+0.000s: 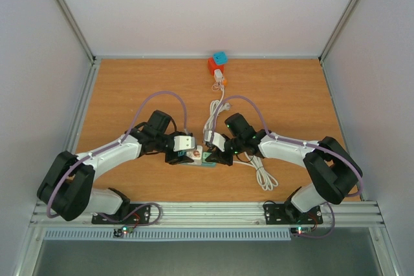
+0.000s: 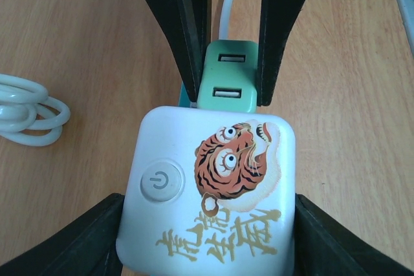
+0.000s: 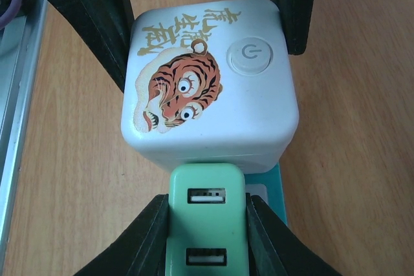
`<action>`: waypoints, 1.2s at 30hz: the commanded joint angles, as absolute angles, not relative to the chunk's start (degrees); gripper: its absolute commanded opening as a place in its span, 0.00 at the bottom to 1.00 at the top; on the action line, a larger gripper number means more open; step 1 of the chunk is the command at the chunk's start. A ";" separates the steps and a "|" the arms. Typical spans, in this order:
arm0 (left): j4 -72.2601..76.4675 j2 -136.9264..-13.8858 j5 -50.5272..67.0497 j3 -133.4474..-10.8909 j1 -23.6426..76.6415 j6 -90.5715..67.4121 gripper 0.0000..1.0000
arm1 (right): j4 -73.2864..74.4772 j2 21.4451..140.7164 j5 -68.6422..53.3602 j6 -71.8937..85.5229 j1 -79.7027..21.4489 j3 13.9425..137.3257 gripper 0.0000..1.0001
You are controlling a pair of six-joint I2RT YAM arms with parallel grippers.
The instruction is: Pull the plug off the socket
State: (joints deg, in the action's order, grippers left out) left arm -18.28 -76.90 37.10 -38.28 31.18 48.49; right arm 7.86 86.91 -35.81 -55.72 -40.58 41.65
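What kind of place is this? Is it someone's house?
Probably a robot lab test bench, not a house. A left arm and right arm are bolted to a metal rail, blank white panels wall in the wooden table, and they grip a tiger socket and green plug.

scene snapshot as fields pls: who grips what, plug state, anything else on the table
left gripper: shut on white tiger socket cube
right gripper: shut on green USB plug
plug state: flush against the cube's side, not yet pulled off
white cable coil: loose on the table, beside the right arm
red and blue block: far edge, white lead attached
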 commanded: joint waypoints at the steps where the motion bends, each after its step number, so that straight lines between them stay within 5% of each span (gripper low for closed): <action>1: -17.02 -74.17 44.04 -39.69 31.57 48.04 0.41 | 7.81 88.24 -33.36 -56.40 -41.73 40.08 0.09; 24: -19.75 -72.57 48.26 -45.17 29.71 43.93 0.32 | 7.62 88.73 -31.78 -56.35 -41.72 39.98 0.07; 36: -31.23 -69.38 47.63 -49.63 18.51 49.66 0.30 | 7.82 88.86 -31.96 -56.06 -41.75 40.21 0.08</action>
State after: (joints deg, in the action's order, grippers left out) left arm -27.68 -71.55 45.89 -46.33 21.76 45.89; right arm 7.01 87.05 -35.55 -55.77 -41.21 41.39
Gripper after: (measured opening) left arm 0.620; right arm 0.276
